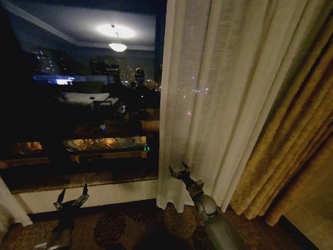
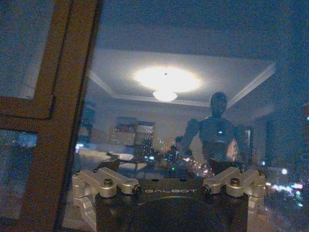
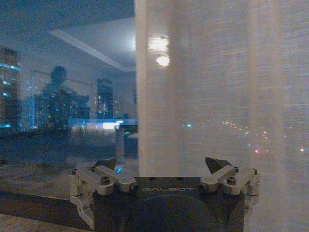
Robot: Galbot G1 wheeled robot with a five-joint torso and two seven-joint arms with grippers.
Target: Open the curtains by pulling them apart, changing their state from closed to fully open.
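Curtains (image 1: 223,94) hang drawn aside at the frame's centre and right, beside a golden drape (image 1: 291,151); right gripper (image 1: 179,171), jaws spread, sits at the sheer panel's lower edge; left gripper (image 1: 73,199), jaws spread, lower left before the window (image 1: 78,94).

"galbot" is printed on the left gripper (image 2: 169,191) and right gripper (image 3: 164,189) bodies

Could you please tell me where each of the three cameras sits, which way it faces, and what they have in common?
Head view: from the robot's head, looking forward and down at the dark window, the right sheer curtain and the golden drape; both arms show, left tool open, right tool open by the curtain's hem.
Left wrist view: on the left arm, facing the window glass; left tool at the bottom.
Right wrist view: on the right arm, facing the curtain's edge; right tool below.
Shared: both wrist views catch the ceiling light reflected in the glass.
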